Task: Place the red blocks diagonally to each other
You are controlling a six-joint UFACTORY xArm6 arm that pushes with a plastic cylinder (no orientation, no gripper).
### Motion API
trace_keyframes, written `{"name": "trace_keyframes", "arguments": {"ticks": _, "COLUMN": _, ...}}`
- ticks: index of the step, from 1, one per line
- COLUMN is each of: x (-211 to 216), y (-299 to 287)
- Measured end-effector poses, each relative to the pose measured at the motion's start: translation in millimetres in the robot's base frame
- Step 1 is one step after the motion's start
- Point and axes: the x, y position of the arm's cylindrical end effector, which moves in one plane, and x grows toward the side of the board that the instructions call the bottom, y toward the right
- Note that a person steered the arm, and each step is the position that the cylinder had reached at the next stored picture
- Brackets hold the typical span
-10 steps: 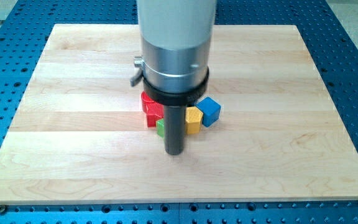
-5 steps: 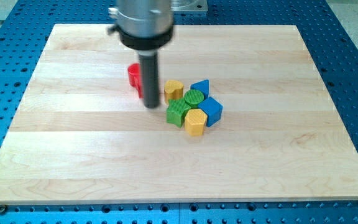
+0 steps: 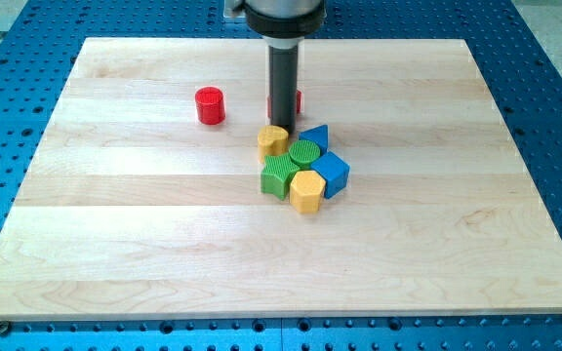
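Note:
A red cylinder [image 3: 210,105] stands on the wooden board [image 3: 115,214] at the upper left of centre. A second red block [image 3: 298,100] shows only as a sliver behind my rod, its shape unclear. My tip [image 3: 283,124] is right in front of that block, just above the yellow block [image 3: 272,140] at the top of the cluster. The two red blocks lie roughly level with each other, about a hand's width apart.
A tight cluster sits at the board's centre: the yellow block, a green cylinder [image 3: 304,153], a blue triangular block [image 3: 316,136], a blue cube [image 3: 333,173], a green block [image 3: 279,178] and a second yellow block [image 3: 306,192].
The rod has swept from the view's bottom centre to upper left and then right to upper centre. The red blocks have left the cluster and now lie apart from each other.

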Motion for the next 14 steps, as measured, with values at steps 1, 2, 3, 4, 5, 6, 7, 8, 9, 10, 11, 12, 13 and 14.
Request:
{"name": "trace_keyframes", "arguments": {"ticks": 1, "x": -5, "y": 30}}
{"name": "trace_keyframes", "arguments": {"ticks": 2, "x": -38, "y": 30}}
{"name": "trace_keyframes", "arguments": {"ticks": 3, "x": -63, "y": -4}}
{"name": "trace_keyframes", "arguments": {"ticks": 4, "x": -63, "y": -13}}
{"name": "trace_keyframes", "arguments": {"ticks": 5, "x": -55, "y": -9}}
{"name": "trace_keyframes", "arguments": {"ticks": 6, "x": -32, "y": -34}}
{"name": "trace_keyframes", "arguments": {"ticks": 7, "x": -65, "y": -79}}
{"name": "trace_keyframes", "arguments": {"ticks": 8, "x": -78, "y": -137}}
{"name": "trace_keyframes", "arguments": {"ticks": 9, "x": -97, "y": -156}}
{"name": "trace_keyframes", "arguments": {"ticks": 10, "x": -108, "y": -186}}
{"name": "trace_keyframes", "arguments": {"ticks": 11, "x": -81, "y": -206}}
{"name": "trace_keyframes", "arguments": {"ticks": 12, "x": -110, "y": -210}}
{"name": "trace_keyframes", "arguments": {"ticks": 13, "x": -116, "y": -214}}
{"name": "trace_keyframes", "arguments": {"ticks": 14, "x": -116, "y": -214}}
